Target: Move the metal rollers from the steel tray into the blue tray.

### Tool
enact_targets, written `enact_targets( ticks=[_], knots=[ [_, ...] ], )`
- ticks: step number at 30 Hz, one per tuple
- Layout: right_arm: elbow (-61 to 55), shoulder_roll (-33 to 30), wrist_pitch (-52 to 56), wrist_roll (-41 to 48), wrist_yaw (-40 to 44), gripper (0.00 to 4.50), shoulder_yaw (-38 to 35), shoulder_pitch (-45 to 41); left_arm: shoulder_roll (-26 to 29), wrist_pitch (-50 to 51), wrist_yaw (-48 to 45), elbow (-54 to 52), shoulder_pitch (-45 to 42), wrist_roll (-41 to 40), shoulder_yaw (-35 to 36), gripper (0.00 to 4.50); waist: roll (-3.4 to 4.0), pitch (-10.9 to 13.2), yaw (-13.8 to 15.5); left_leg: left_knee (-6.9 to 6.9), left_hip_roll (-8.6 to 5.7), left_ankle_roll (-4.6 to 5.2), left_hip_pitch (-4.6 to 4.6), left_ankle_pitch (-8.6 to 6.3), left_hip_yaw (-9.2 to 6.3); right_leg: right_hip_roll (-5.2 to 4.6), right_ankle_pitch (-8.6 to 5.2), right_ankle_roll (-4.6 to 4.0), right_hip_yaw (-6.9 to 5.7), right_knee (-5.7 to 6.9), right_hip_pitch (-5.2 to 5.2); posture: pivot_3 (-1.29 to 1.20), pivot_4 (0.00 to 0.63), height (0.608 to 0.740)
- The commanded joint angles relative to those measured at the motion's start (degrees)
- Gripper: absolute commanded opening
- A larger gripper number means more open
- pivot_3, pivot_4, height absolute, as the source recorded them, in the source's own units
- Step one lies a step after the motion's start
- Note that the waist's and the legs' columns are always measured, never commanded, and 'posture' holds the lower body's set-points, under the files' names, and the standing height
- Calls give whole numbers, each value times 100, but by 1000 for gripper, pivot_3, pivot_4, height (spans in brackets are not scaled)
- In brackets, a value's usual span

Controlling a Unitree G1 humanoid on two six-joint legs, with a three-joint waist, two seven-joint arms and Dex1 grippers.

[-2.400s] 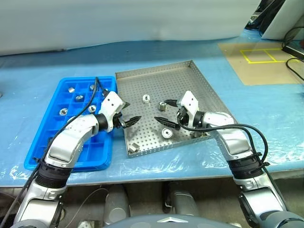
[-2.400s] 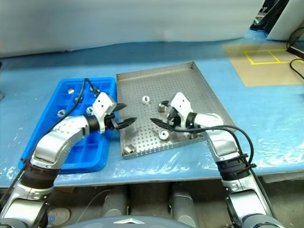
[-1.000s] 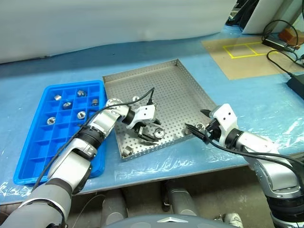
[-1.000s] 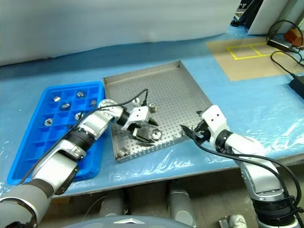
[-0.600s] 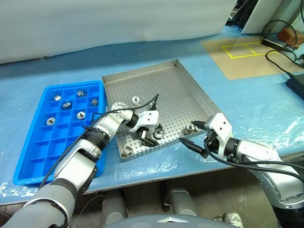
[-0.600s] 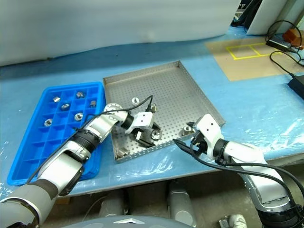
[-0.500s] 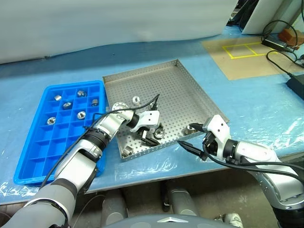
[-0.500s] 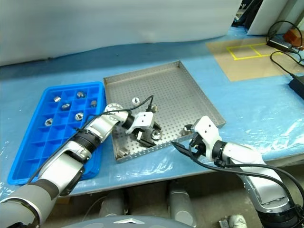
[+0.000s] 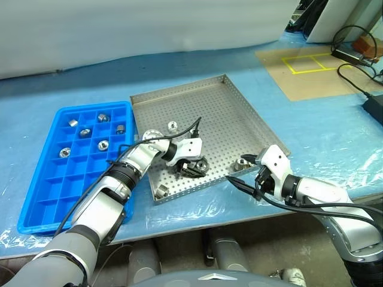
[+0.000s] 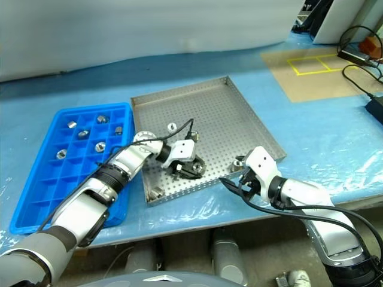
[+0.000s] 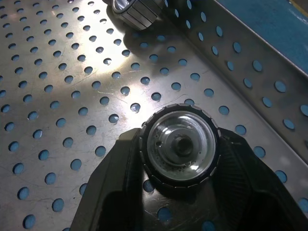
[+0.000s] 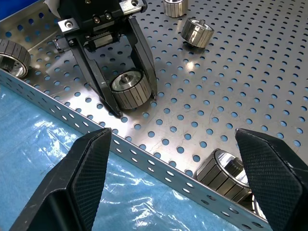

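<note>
Right now the left gripper (image 9: 192,170) sits low in the middle of the large perforated steel tray (image 9: 224,113), its two black fingers pinching a shiny ribbed metal roller (image 11: 180,144) that rests on the tray floor near the front rim. From the right wrist view the same roller (image 12: 128,89) shows clamped between those fingers, one pressed to each side.

Over at the lower right of the head view, the right gripper (image 9: 242,173) hovers at the tray's front right corner with its fingers spread wide and nothing between them; one black fingertip (image 12: 79,180) hangs over the blue plastic-covered desk (image 9: 323,128) just outside the rim. A loose roller (image 12: 226,173) lies just inside that corner.

More rollers remain in the steel tray: one at the front left corner (image 9: 160,191), and two of like size side by side behind the left gripper.

Left of the steel tray, touching its side, lies the bright blue compartment tray (image 9: 42,185). Several rollers (image 9: 103,144) already occupy cells in its upper rows.
</note>
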Motion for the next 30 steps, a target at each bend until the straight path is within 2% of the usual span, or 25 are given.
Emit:
enact_targets(
  ticks=[1,5,9,13,18,27,30],
  knots=[
    [-71,-42,-105,-39,-26,4317,-13,-33,-60,-40,264,87,-99,78,130,1800,0,0,1,0,0,0,0,0,0,0,0,0,0,0,0,-494,150,740],
    [-84,-40,-53,10,6,4317,-10,-121,-36,68,362,-96,-88,-39,291,1800,0,0,0,2,0,0,3,0,0,0,0,0,0,0,4,-474,150,740],
    [-124,-6,80,296,158,4317,-61,-375,132,599,478,-857,67,-321,627,1800,0,0,-4,2,0,-1,3,0,0,0,1,2,0,1,4,-449,150,740],
    [82,-121,124,448,445,4317,54,-841,551,1416,519,-2173,479,-728,1055,1800,3,-1,-3,-5,3,-1,6,0,1,1,3,-2,-1,2,4,-377,150,740],
    [607,-1,-79,421,746,4317,452,-1512,1381,2617,756,-4283,1393,-1318,1786,1800,10,1,26,-25,8,-9,15,4,4,2,2,-4,-6,2,-2,-250,150,740],
    [2586,791,-1167,-28,1677,4317,1521,-3224,2067,3994,2188,-5992,2708,-1578,3167,1800,17,4,286,-23,9,-31,16,16,-1,-3,4,-7,-15,24,-10,66,150,740],
    [3374,1203,-1614,-207,2071,4317,1834,-3826,2239,4312,2762,-6375,3420,-1485,3972,1800,16,4,385,-31,10,-42,7,23,-5,-2,3,-11,-18,30,-28,208,150,740]
  ],
)
